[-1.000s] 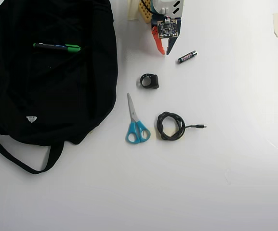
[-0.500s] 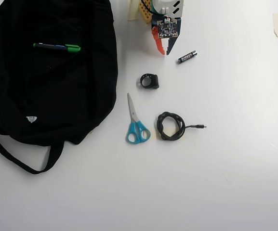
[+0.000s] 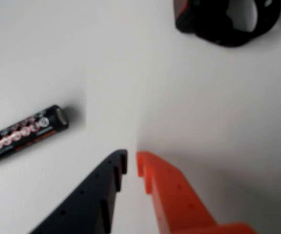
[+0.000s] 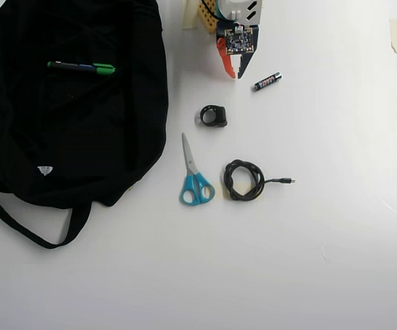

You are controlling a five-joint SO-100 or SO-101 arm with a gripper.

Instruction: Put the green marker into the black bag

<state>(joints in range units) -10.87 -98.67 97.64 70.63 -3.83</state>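
The green marker (image 4: 81, 67) lies on top of the black bag (image 4: 67, 137), near its upper part. The claw (image 3: 131, 162) is off to the right of the bag, holding nothing, its two tips almost together. A battery (image 4: 267, 82) lies just beside it.

End effector (image 3: 132, 163) nearly closed and empty; battery (image 3: 26, 132) left, blurred black object (image 3: 228, 22), perhaps a ring, above.

One black bag (image 4: 74, 137), one green marker (image 4: 81, 67), one battery (image 4: 267, 82), one pair of scissors (image 4: 195, 175), one coiled cable (image 4: 245, 180), one small black ring-shaped object (image 4: 214, 115)
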